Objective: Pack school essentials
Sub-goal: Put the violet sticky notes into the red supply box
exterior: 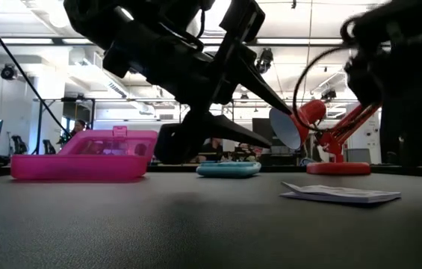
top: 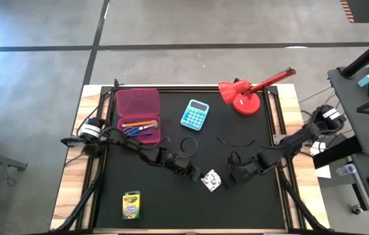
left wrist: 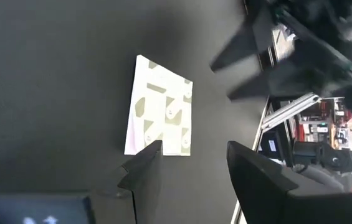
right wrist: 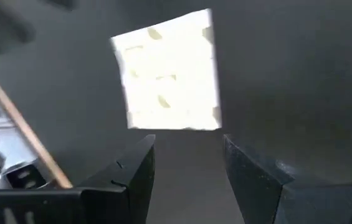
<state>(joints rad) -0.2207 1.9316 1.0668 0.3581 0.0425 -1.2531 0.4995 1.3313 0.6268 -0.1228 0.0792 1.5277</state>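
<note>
The white patterned square (top: 211, 180) lies flat on the black mat, between my two grippers. My left gripper (top: 197, 174) hovers just to its left, open; its wrist view shows the square (left wrist: 160, 115) just beyond the fingertips (left wrist: 191, 165). My right gripper (top: 230, 176) is close on the square's right, also open, with the square (right wrist: 169, 71) ahead of its fingers (right wrist: 188, 155). The open pink case (top: 138, 114) at the far left holds orange pencils, a blue pen and the scissors. The yellow-green crayon box (top: 131, 205) lies flat near the near edge.
A turquoise calculator (top: 195, 115) and a red desk lamp (top: 246, 94) stand at the far side of the mat. The right arm's own black cable (top: 236, 140) curls above the mat behind the right gripper. Both arms reach low across the middle of the mat. In the low view the square (exterior: 341, 195) lies right of the pink case (exterior: 84, 153).
</note>
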